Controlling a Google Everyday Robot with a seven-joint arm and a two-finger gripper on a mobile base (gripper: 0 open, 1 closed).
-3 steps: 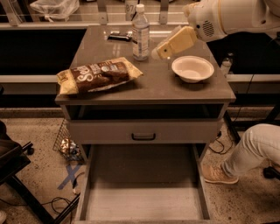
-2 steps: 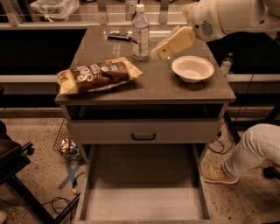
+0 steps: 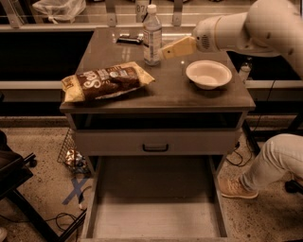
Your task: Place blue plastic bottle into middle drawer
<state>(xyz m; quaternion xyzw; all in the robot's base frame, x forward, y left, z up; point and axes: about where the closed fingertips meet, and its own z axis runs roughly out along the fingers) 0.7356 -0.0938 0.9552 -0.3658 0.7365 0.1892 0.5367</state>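
The gripper (image 3: 166, 50), a tan wedge at the end of the white arm (image 3: 246, 28), hangs well above the tabletop (image 3: 175, 90) near its far edge. It points toward the view's left. Whether it is apart or together cannot be told, and it holds nothing.

Just beyond its tip, very close and perhaps touching, the blue plastic bottle (image 3: 152, 35) stands upright on the table with its white cap on. Nearer the camera than the gripper, below the arm's wrist, sits a white bowl (image 3: 209, 74). Past the bottle from the gripper and toward the front edge lies a brown chip bag (image 3: 106, 81), flat and slightly over the table's side. A small black object (image 3: 129, 39) lies behind the bottle, too small to name.

The surface is a grey-brown cabinet top. Under it is a dark open gap, then a closed grey drawer front (image 3: 118, 142) with a black handle (image 3: 155, 148). Well below the gripper, the middle drawer (image 3: 156, 212) is pulled out toward the camera with its pale floor bare.

The floor (image 3: 42, 142) is speckled, with a blue tape cross (image 3: 75, 189), a wire basket (image 3: 71, 152) and cables beside the cabinet. A clear plastic bag (image 3: 59, 8) rests on the ledge behind. On the arm's side of the cabinet there is a person's trouser leg (image 3: 277, 160) and tan shoe (image 3: 236, 188).

Counted: one bottle on the table, one bowl, one chip bag, one black object, one open drawer, one closed drawer front, one shoe.
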